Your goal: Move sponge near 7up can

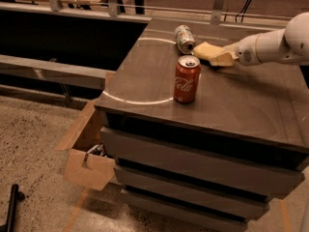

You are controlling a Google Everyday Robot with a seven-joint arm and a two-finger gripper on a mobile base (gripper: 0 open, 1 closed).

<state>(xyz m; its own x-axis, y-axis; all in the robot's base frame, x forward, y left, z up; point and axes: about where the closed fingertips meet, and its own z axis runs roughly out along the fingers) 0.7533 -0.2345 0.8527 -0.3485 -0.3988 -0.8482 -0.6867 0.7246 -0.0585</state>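
The 7up can [184, 37] lies on its side at the back of the dark cabinet top [241, 105], its silver end facing me. The pale yellow sponge [203, 49] is just right of the can, almost touching it. My gripper [219, 58] reaches in from the right on a white arm and is shut on the sponge's right end, holding it low over the top.
A red Coca-Cola can [187, 79] stands upright in front of the 7up can. A white circle is marked on the top. An open cardboard box [89, 166] sits on the floor at the cabinet's left. A black handle [12, 207] lies bottom left.
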